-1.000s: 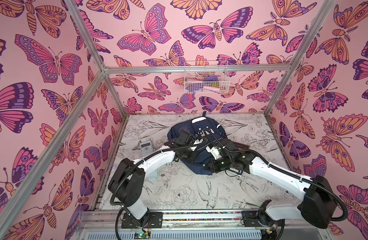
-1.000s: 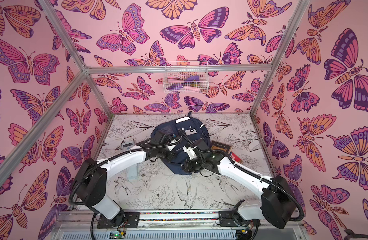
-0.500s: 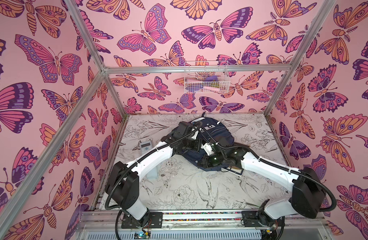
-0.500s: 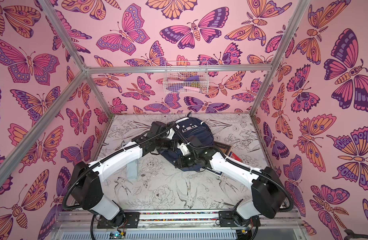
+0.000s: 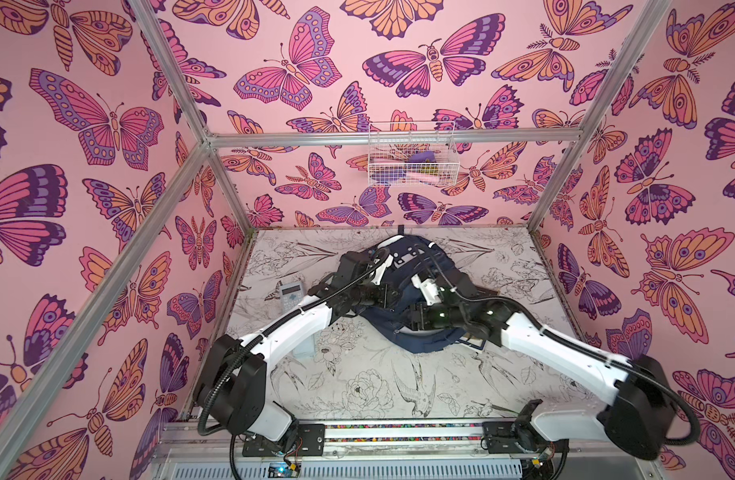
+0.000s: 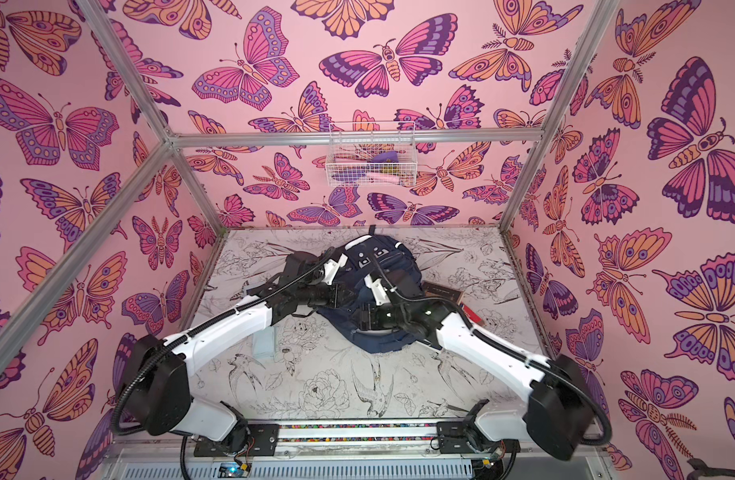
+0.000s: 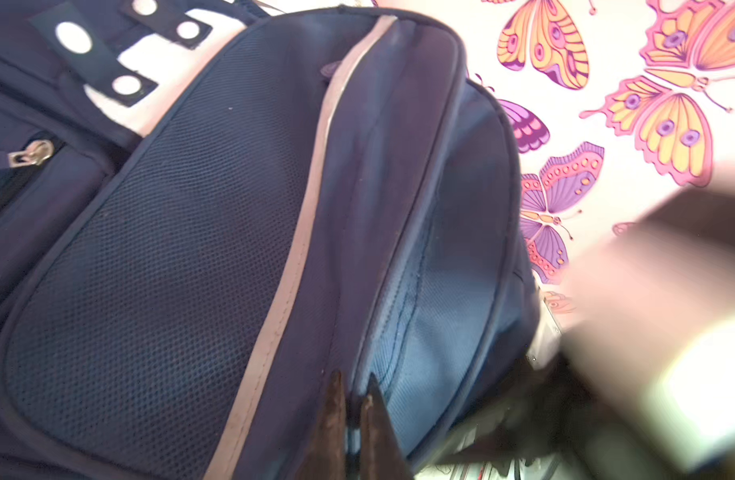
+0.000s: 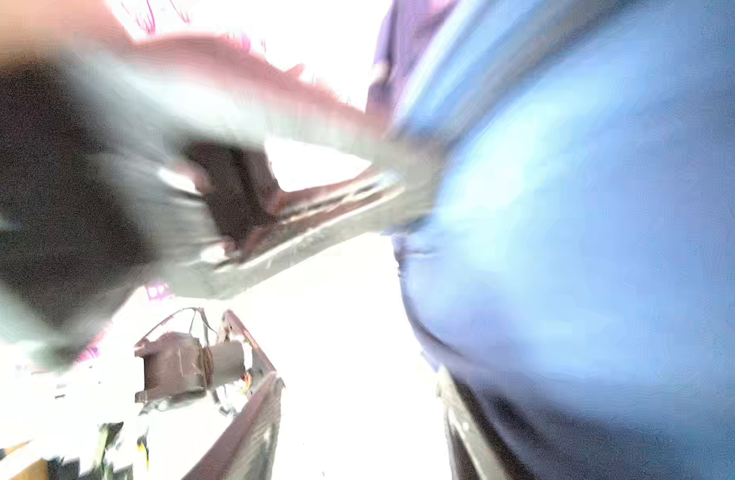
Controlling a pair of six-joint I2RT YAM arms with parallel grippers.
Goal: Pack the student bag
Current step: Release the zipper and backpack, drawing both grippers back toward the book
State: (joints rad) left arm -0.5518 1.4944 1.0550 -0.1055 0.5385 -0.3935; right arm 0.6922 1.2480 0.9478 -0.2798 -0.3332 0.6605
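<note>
The student bag (image 5: 424, 347) (image 6: 378, 345) is navy with a grey stripe and a white patch, and it sits at the back middle of the table in both top views. My left gripper (image 5: 390, 297) (image 7: 354, 376) is shut on a seam fold of the student bag (image 7: 191, 228), beside the paler blue panel. My right gripper (image 6: 359, 320) (image 8: 357, 374) is close against the bag's lower side (image 8: 586, 208). Its jaws stand wide apart with nothing between them. The right wrist view is blurred and washed out.
A grey calculator (image 5: 290, 293) lies left of the bag. A dark book (image 6: 444, 293) and a red item (image 6: 469, 313) lie at the bag's right. A pale flat item (image 6: 266, 345) lies under the left arm. A wire basket (image 5: 411, 160) hangs on the back wall.
Both grippers have risen and the bag's fabric has been drawn up with them. The right gripper, shut earlier, now stands open. The left gripper keeps its hold.
</note>
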